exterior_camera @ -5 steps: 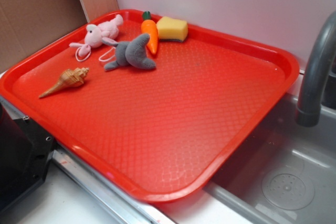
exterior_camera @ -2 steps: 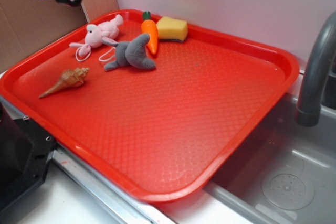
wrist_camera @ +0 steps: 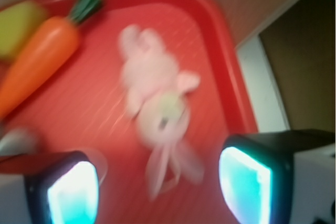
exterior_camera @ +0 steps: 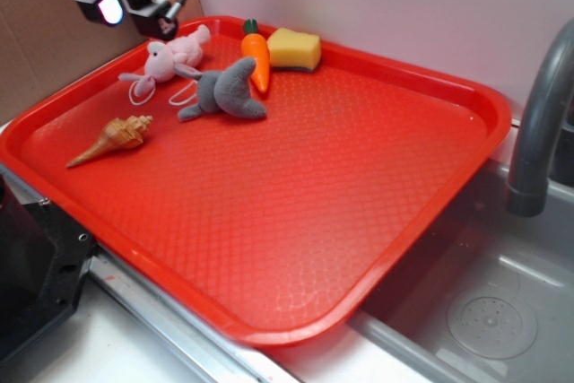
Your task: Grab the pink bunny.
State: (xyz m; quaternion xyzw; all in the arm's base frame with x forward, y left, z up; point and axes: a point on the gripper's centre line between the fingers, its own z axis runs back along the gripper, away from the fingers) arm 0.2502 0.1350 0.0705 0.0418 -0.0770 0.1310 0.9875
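The pink bunny (exterior_camera: 170,58) lies on the red tray (exterior_camera: 296,204) near its far left corner, a white string loop by its head. In the wrist view the pink bunny (wrist_camera: 157,108) is blurred, its ears pointing down between the two glowing fingers. My gripper (exterior_camera: 121,8) hangs above and to the left of the bunny, over the tray's back-left rim. The gripper (wrist_camera: 160,192) is open, with nothing between its fingers.
A grey plush (exterior_camera: 224,91) lies right beside the bunny. A carrot (exterior_camera: 256,58) and a yellow sponge (exterior_camera: 294,48) sit at the back, a seashell (exterior_camera: 112,139) to the left. A grey tap (exterior_camera: 538,123) and sink stand to the right.
The gripper has come into view from the upper left and moved right and down toward the bunny. The things on the tray have not moved.
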